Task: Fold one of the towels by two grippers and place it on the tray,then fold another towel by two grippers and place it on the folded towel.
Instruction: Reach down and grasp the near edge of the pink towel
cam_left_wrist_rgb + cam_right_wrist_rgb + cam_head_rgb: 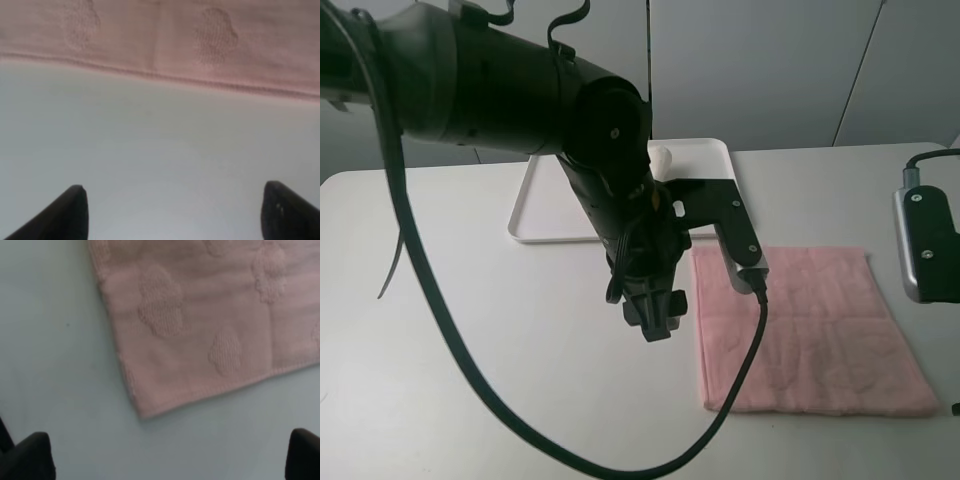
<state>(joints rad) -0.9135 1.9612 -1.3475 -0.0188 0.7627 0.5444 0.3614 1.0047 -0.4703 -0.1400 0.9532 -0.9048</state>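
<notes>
The pink towel (810, 330) lies flat and unfolded on the white table, right of centre. My left gripper (655, 318) hangs just off its left edge. In the left wrist view that gripper (177, 215) is open over bare table, with the towel's hem (160, 75) ahead of its fingertips. The right gripper (167, 460) is open above the table, close to a corner of the pink towel (200, 330). The white tray (545, 205) sits at the back. A small piece of the cream towel (662, 157) shows on it; my left arm hides the rest.
A thick black cable (520, 425) loops from the left arm down across the table's front. The right arm's wrist block (925, 240) stands at the right edge, beside the pink towel. Grey wall panels close the back.
</notes>
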